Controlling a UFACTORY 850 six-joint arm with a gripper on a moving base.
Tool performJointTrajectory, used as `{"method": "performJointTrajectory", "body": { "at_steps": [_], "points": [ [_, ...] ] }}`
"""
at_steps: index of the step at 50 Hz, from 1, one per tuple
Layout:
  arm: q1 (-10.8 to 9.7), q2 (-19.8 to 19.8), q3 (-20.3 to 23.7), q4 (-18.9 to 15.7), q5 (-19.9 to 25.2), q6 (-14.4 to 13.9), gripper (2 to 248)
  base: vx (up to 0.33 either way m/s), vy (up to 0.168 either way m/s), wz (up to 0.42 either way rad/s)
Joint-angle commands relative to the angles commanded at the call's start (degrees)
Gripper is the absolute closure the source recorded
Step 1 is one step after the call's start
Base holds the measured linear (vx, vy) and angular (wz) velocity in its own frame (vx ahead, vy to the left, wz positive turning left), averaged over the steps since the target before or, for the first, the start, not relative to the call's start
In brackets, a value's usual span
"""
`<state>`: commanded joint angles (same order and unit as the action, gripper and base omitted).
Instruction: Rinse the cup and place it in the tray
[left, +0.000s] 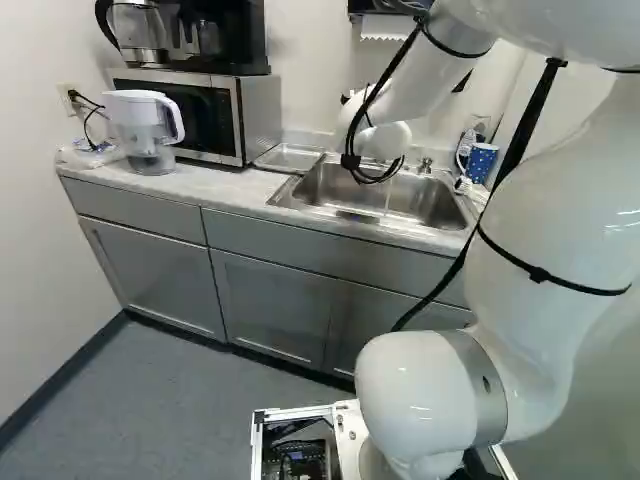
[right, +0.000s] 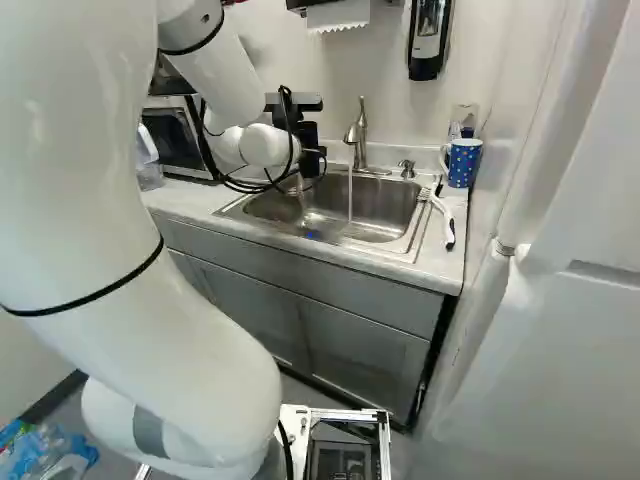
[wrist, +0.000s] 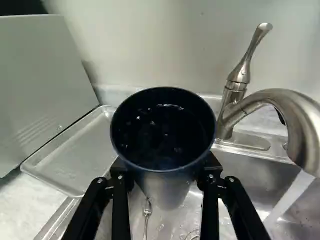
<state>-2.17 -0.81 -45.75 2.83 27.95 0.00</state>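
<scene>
In the right base view my gripper (right: 308, 135) hangs over the sink's left part, its fingertips hard to make out. In the wrist view the gripper (wrist: 166, 175) is shut on the dark blue cup (wrist: 167, 162), one finger on each side. The cup's mouth faces the camera, with wet drops or bubbles inside. The shallow metal tray (wrist: 75, 155) lies beside the sink, against the microwave. Water runs from the faucet (wrist: 295, 120) into the sink (right: 385, 205), to one side of the cup.
A microwave (left: 225, 112) and a white water pitcher (left: 145, 130) stand on the counter to the left. At the sink's right are a blue dotted mug (right: 463, 163) and a white-handled brush (right: 443, 220). A utensil (wrist: 147, 210) lies in the basin.
</scene>
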Motion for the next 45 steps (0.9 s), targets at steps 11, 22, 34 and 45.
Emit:
{"method": "performJointTrajectory", "body": {
  "at_steps": [11, 22, 34, 45],
  "points": [
    [0.24, 1.03, -0.36, 0.00, -2.01, 0.00, 124, 0.000, 0.000, 0.000],
    [0.24, 2.02, -0.75, 0.00, -4.11, 0.00, 124, 0.000, 0.000, 0.000],
    [0.38, 3.09, -1.20, 0.00, -6.40, 0.00, 124, 0.000, 0.000, 0.000],
    [0.98, 4.08, -1.61, 0.00, -8.51, 0.00, 124, 0.000, 0.000, 0.000]
  ]
}}
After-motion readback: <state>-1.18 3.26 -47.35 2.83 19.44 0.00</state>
